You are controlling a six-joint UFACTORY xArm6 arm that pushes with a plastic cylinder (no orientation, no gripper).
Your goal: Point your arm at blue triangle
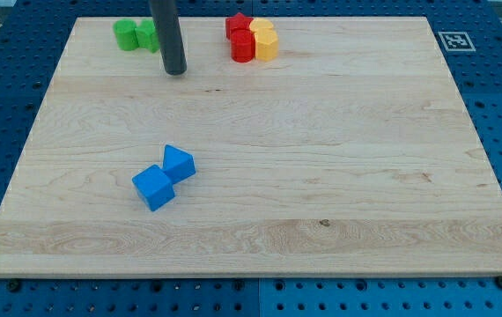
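The blue triangle [179,164] lies on the wooden board [321,176] left of centre, touching a blue cube [153,188] at its lower left. My tip [174,72] rests on the board near the view's top, well above the blue triangle and just right of the green blocks. The dark rod rises out of the view's top edge.
Two green blocks [136,35] sit at the top left, partly behind the rod. A red star block [238,25], a red block [243,46] and two yellow blocks [265,40] cluster at top centre. A fiducial tag [454,40] marks the top right corner.
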